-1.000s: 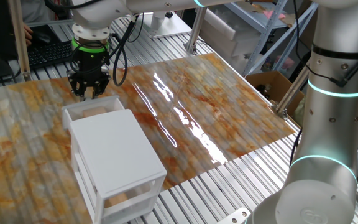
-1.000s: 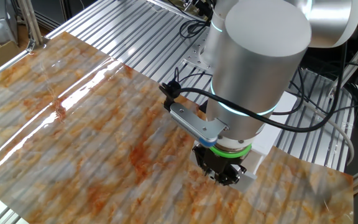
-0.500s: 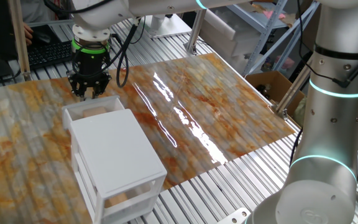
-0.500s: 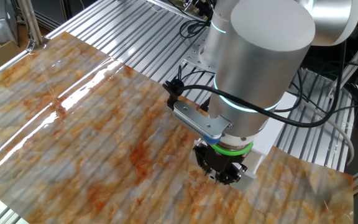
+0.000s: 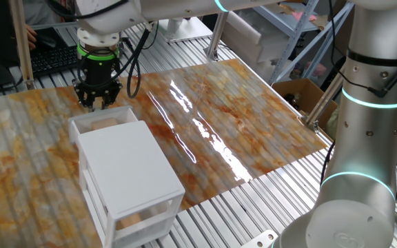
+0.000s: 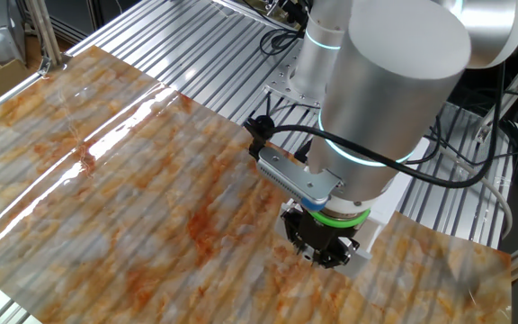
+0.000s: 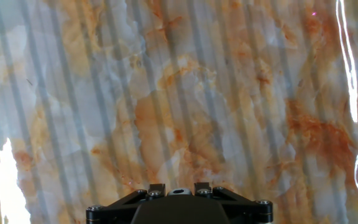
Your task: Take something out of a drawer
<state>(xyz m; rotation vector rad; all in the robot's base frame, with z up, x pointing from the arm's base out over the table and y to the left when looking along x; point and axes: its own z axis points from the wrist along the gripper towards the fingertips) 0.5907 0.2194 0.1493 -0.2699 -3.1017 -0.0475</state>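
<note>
Here, in one fixed view, the pincer [image 5: 96, 103] hangs over the far end of the drawer [image 5: 102, 122], which stands pulled out from the top of the white cabinet [image 5: 128, 170]. Its dark fingers point down, a little apart, their tips just above the drawer's far wall — whether they touch the rim cannot be told. Nothing shows between them. The small tan block [image 5: 105, 125] lies inside the drawer, near the cabinet's top edge and apart from the fingertips. Some tan shows through the open back of the cabinet, low down. The cabinet stands on the worktop [image 5: 240, 124], whose marbled orange sheet glares white in a streak.

In the other fixed view the arm's thick silver body [image 6: 385, 117] fills the middle. Below its green ring the pincer [image 6: 324, 256] sits low, with a white edge of the drawer [image 6: 365, 241] just beside it; the block is hidden here, and the fingers are too dark to judge their gap.

The hand view shows only the marbled sheet [image 7: 179, 93] and the black base and two fingertips of the pincer [image 7: 179, 208] at the bottom edge — no drawer, no block. So the fingers look partly open and empty, yet the exact gap cannot be told.
</note>
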